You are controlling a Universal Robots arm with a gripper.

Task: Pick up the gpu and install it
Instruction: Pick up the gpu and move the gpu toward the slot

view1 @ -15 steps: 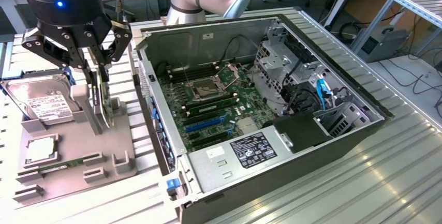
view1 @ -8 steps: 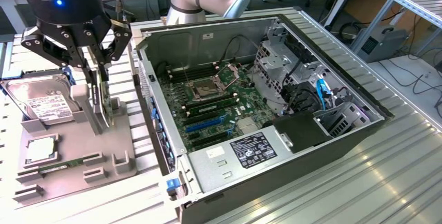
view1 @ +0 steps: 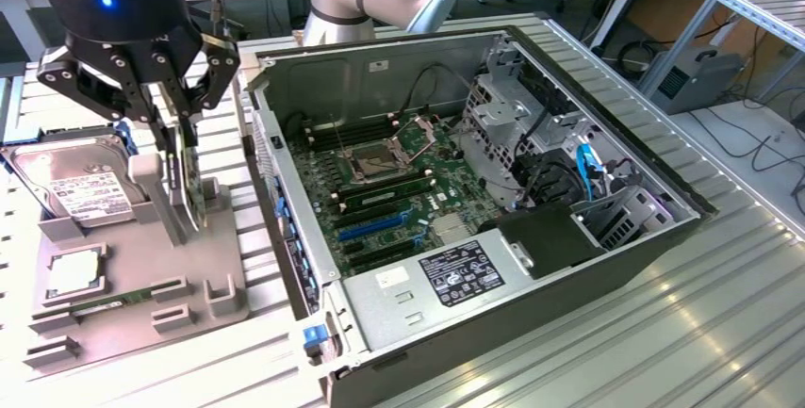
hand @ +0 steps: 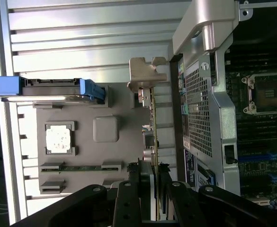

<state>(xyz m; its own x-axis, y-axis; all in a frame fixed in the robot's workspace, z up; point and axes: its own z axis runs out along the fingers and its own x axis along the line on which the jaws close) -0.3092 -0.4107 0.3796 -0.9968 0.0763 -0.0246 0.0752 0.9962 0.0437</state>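
Observation:
The gpu stands on edge in the grey holder tray, beside the open computer case. In the wrist view the gpu appears edge-on as a thin line, with its silvery end bracket at the far end. My gripper hangs straight above the card, its two fingers pressed against either face of the card's upper edge. The gripper is shut on the gpu, whose lower edge still sits at the holder. The motherboard's blue slots lie bare inside the case.
The same tray carries a silver hard drive with blue rails, a square processor chip and a narrow green memory stick. The case wall rises close beside the holder. Drive cages and cables crowd the case's right side.

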